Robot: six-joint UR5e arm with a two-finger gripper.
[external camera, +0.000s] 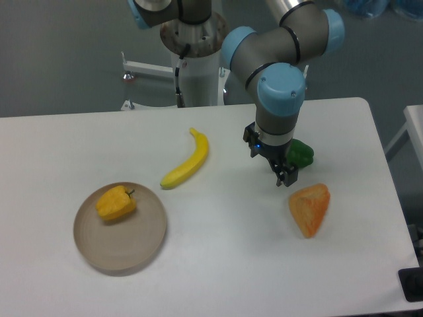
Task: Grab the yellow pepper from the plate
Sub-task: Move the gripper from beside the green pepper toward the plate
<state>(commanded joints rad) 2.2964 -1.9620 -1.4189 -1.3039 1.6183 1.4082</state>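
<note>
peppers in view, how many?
2. The yellow pepper lies on the plate at the left. The green pepper sits on the table to the right, partly hidden behind the gripper. Nothing suggests others are hidden.

UR5e arm (pixel 277 49): grey tubes, light-blue joint caps, black claw (pixel 284 175), blue LED at wrist, black cable on base.

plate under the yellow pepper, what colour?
Beige-brown, plain. The plate shows clearly in the fixed camera view, with the yellow pepper on it.
</note>
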